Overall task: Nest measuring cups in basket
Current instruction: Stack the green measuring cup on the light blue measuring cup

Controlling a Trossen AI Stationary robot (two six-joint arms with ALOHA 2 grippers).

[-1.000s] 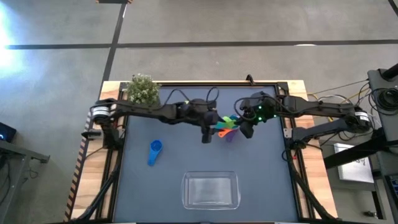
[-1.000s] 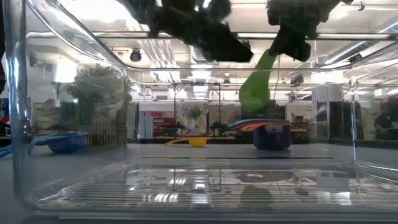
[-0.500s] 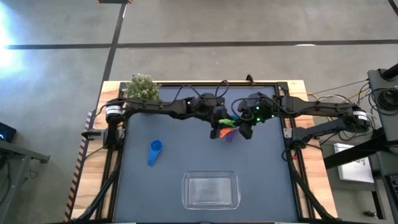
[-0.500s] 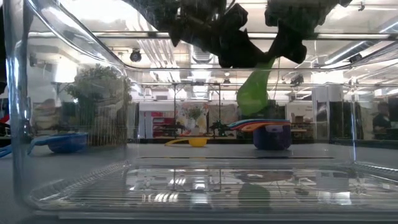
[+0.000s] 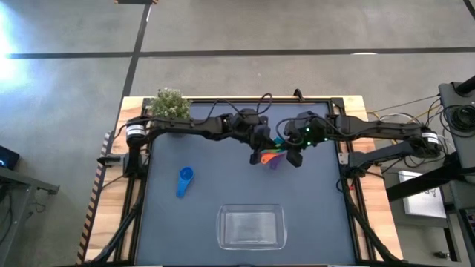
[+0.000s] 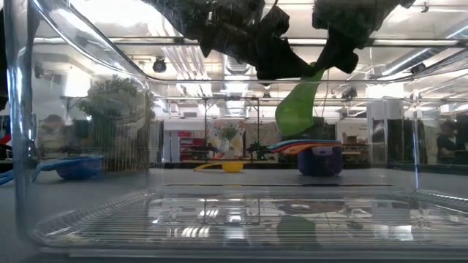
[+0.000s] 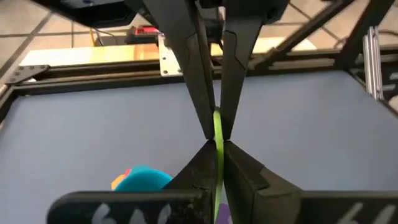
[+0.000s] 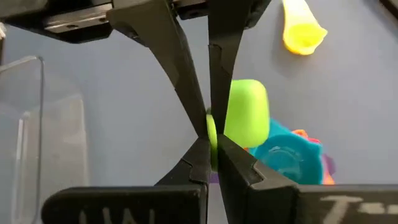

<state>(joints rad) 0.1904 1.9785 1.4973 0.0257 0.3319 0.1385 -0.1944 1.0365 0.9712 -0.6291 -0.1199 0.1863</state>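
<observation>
Both tools pinch the green cup point(image 8: 247, 121) — right tool point(image 8: 210, 140), left tool point(image 7: 217, 138); only wrist views show it.

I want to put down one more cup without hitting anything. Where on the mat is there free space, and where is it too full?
Free: the mat between the blue cup and the basket, and right of the basket. Crowded: the far middle, where the left gripper and right gripper both pinch the green cup above the cup pile.
</observation>
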